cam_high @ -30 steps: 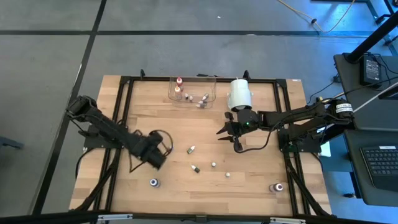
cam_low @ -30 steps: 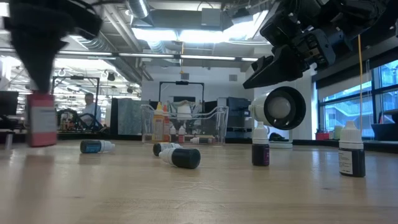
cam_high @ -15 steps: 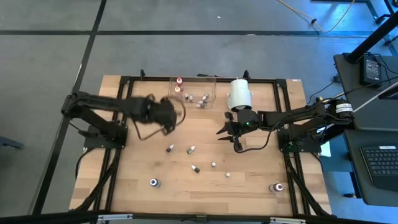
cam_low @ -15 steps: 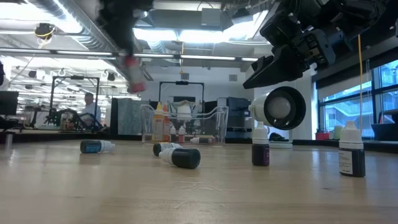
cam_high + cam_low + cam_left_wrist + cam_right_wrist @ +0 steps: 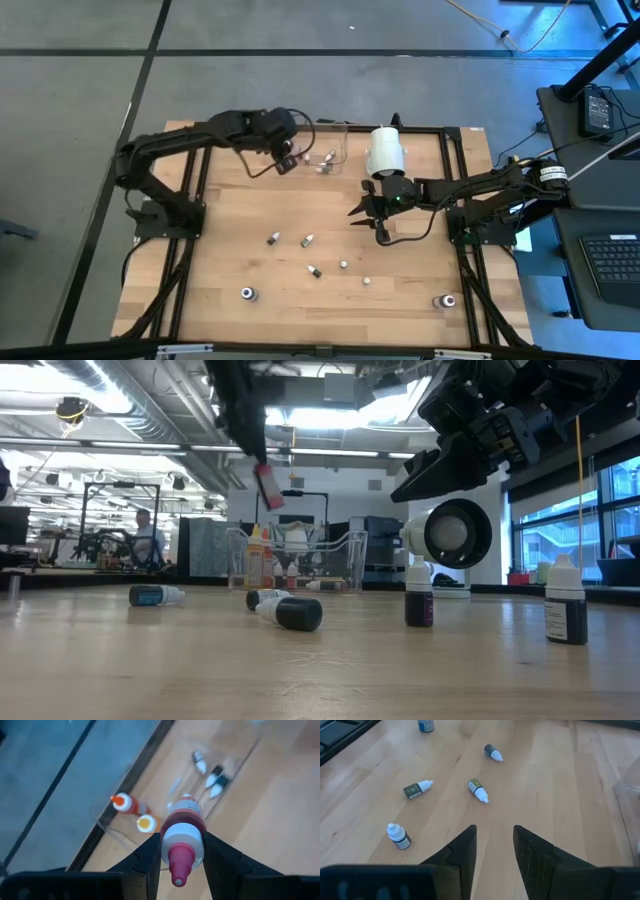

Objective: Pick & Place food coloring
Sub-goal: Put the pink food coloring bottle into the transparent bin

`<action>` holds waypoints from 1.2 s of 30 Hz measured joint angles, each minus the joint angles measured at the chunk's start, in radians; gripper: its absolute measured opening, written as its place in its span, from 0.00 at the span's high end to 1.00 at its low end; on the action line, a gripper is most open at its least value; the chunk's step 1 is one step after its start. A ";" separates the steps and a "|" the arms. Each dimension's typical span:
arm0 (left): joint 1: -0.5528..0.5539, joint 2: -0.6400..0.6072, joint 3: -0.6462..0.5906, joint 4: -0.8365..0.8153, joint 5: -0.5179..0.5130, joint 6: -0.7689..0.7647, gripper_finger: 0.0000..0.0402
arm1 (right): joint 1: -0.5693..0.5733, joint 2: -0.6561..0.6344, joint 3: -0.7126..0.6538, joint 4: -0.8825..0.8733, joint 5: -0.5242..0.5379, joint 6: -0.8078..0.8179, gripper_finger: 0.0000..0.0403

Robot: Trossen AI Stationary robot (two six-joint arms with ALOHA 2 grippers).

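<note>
Pink-capped bottle [image 5: 182, 840] sits clamped in the left gripper [image 5: 284, 150], held in the air over the clear tray [image 5: 341, 133] at the table's far edge. Right gripper [image 5: 366, 215] hovers mid-table, fingers [image 5: 465, 845] parted and empty, above loose vials [image 5: 478, 790].

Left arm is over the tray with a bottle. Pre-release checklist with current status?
1. Grip: left end effector shut on the pink-tipped bottle, both fingers against its sides. ok.
2. Position: bottle above the clear tray near the table's back edge. ok.
3. Landing spot: orange-capped bottles and small vials already lie in the tray; whether the bare floor sits directly under the bottle, cannot tell.
4. Bottle attitude: tilted in the low view, not upright. not ok if it should stand.
5. Right end effector: open, empty, waiting mid-table away from the tray. ok.
</note>
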State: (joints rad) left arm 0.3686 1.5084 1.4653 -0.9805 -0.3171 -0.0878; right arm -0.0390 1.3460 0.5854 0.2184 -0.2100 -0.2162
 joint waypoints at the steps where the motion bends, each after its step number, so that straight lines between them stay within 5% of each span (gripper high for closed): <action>1: 0.013 0.016 0.000 0.000 0.000 0.009 0.71 | 0.000 0.000 0.000 -0.001 0.000 0.000 0.67; 18: 0.153 0.203 0.000 -0.004 0.088 0.084 0.71 | 0.000 0.000 0.000 -0.003 0.001 -0.005 0.67; 36: 0.183 0.325 0.000 -0.051 0.102 0.075 0.68 | 0.000 0.000 0.000 -0.006 0.001 -0.006 0.67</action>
State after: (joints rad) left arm 0.5514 1.8335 1.4654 -1.0317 -0.2146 -0.0124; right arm -0.0387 1.3460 0.5854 0.2119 -0.2092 -0.2218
